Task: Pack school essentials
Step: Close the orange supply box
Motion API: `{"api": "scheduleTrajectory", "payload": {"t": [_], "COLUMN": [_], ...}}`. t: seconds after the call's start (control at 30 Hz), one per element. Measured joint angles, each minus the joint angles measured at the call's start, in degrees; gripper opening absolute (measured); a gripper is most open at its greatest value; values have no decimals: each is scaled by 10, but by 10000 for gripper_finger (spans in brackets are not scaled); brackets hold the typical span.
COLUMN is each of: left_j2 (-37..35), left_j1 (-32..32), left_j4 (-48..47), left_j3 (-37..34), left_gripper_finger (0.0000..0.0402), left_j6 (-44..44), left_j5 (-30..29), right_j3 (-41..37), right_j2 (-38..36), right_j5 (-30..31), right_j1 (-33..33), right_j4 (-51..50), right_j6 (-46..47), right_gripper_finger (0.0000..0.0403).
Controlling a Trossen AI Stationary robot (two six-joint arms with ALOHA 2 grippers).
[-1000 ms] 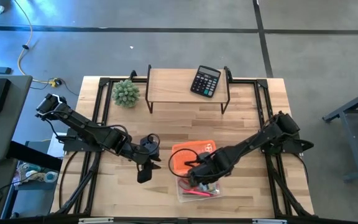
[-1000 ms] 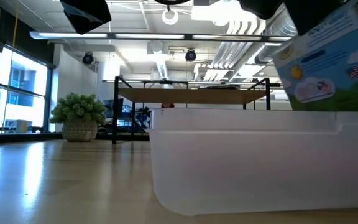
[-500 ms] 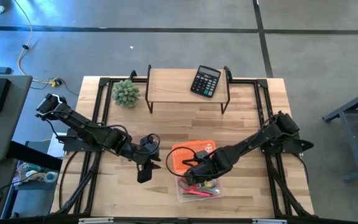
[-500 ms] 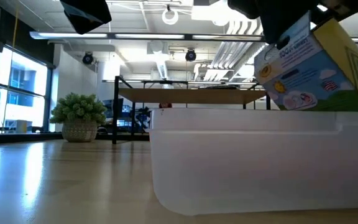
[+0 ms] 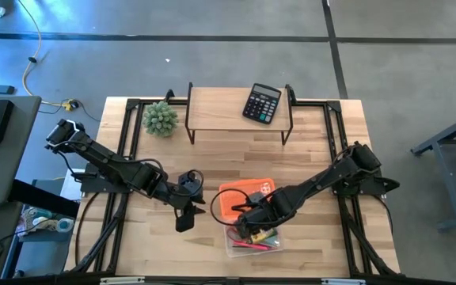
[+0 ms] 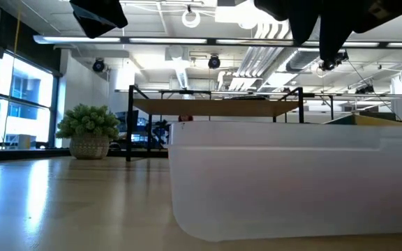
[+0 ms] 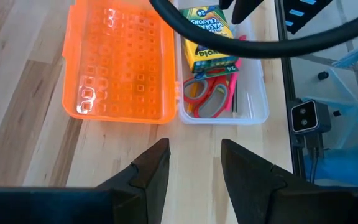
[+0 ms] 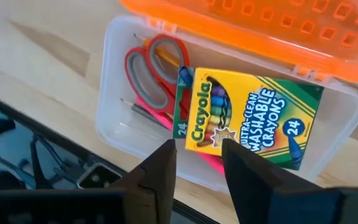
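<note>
- Right wrist view: the crayon box (image 8: 244, 119) lies flat in the clear case (image 8: 120, 134), on top of the red scissors (image 8: 154, 65) and a pink pen (image 8: 207, 163).
- From where I stand, the right gripper (image 5: 248, 226) hovers just over the case, at about five o'clock from the middle of the surface (image 5: 236, 158); its fingers (image 8: 157, 177) are parted and empty.
- The left gripper (image 5: 187, 215) waits at nine o'clock from the case, fingers (image 7: 151, 174) apart, holding nothing.
- The orange lid (image 7: 120, 62) lies folded open, at twelve o'clock of the tray.
- I'd judge the box light, stiff cardboard, a bit slick; best pinched across its narrow sides.
- The lid looks like thin, springy plastic; take it by its free edge.
</note>
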Motion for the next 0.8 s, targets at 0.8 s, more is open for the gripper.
{"api": "scheduleTrajectory", "payload": {"t": [0.8], "left_j2": [0], "left_j1": [37], "left_j4": [-17], "left_j3": [-7], "left_gripper_finger": [133], "left_j6": [-29], "left_j5": [9], "right_j3": [0], "right_j2": [-150], "right_j5": [251], "right_j1": [8], "right_j4": [-214], "right_j6": [-73], "right_gripper_finger": [122]}}
